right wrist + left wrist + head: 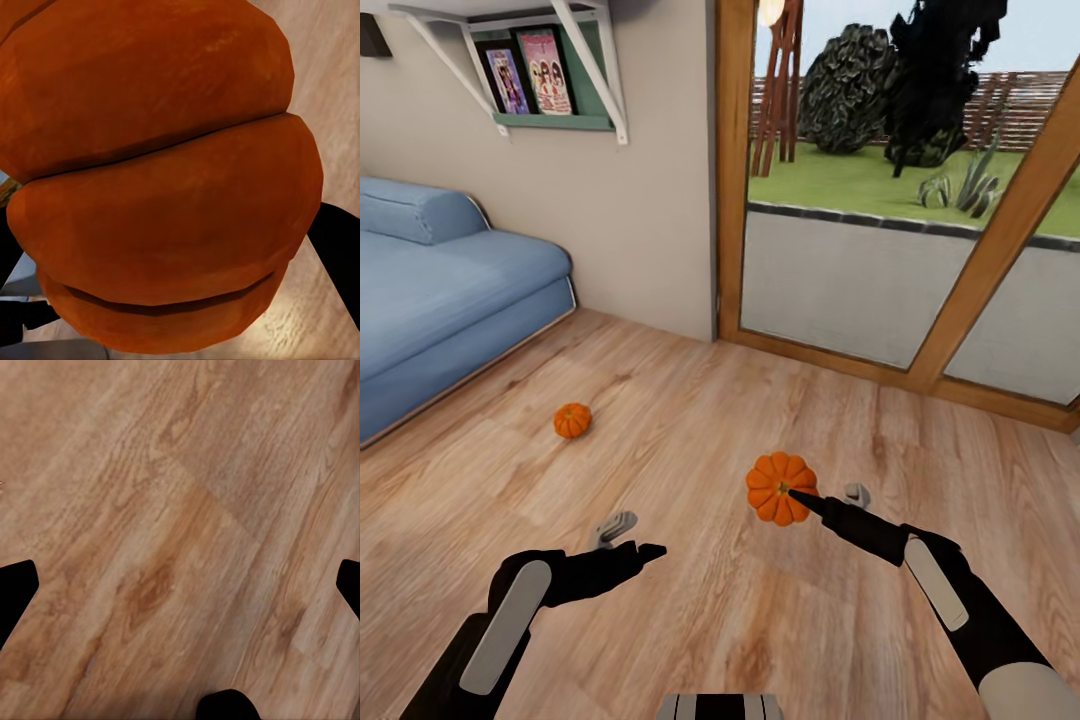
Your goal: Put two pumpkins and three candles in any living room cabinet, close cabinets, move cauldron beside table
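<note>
Right claw (pixel 812 497) grasping near pumpkin (pixel 778 484) above wood floor (pixel 690 420); left claw (pixel 632 537) released, empty; second pumpkin (pixel 572 420) far left near sofa (pixel 430 290).

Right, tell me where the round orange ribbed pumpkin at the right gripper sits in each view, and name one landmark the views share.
Head view: the round orange ribbed pumpkin sits right of centre, at the tip of the right gripper.
Left wrist view: not in it; wood floor between the finger edges.
Right wrist view: pumpkin close up, covering most of the picture.
Shared landmark: the light brown wood plank floor.
</note>
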Robot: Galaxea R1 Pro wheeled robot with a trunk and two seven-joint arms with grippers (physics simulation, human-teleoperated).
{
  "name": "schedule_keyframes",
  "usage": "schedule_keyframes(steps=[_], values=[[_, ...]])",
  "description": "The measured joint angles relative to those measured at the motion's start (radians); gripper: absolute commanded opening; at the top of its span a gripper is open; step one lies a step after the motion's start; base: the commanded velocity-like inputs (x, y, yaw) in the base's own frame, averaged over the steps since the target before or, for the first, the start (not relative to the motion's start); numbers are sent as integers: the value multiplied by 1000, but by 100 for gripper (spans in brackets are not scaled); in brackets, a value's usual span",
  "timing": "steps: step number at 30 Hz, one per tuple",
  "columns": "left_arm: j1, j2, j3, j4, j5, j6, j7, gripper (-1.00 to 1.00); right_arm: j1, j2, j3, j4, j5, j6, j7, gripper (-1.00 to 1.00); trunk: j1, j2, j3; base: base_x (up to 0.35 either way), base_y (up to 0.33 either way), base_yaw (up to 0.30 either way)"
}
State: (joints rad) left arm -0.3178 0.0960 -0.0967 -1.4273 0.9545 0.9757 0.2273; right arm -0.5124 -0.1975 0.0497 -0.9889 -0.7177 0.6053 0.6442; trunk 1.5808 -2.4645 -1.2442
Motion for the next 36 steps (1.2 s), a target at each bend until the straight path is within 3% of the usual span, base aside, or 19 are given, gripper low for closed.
schedule_keyframes(steps=[10, 15, 20, 31, 34, 36], values=[[1, 0, 0, 0, 0, -1, 0, 100, 0, 0, 3, 0, 2, 2, -35, -100, 0, 0, 0, 56, -199, 266], [0, 0, 1, 1, 0, -4, 0, 100, 0, 1, 3, -1, 2, 2, -36, -100, -1, 0, 0, 309, -25, 282], [0, 0, -2, 15, 3, -60, -1, 100, 0, 1, 3, -1, 4, -2, -35, -100, -1, 0, 0, 341, 57, 283], [0, 1, -2, 34, 0, -72, 2, 100, 0, 5, 3, -1, 8, -3, -36, -100, -1, 0, 0, 344, 38, 283], [1, 0, 3, 73, -32, -86, 3, 100, -1, 5, 3, -1, 9, -3, -36, -100, -1, 0, 0, 344, 1, 285], [1, -1, 4, 84, -78, -96, 4, 100, -1, 5, 3, -1, 10, -4, -36, -100, -1, 0, 0, 344, 0, 285]])
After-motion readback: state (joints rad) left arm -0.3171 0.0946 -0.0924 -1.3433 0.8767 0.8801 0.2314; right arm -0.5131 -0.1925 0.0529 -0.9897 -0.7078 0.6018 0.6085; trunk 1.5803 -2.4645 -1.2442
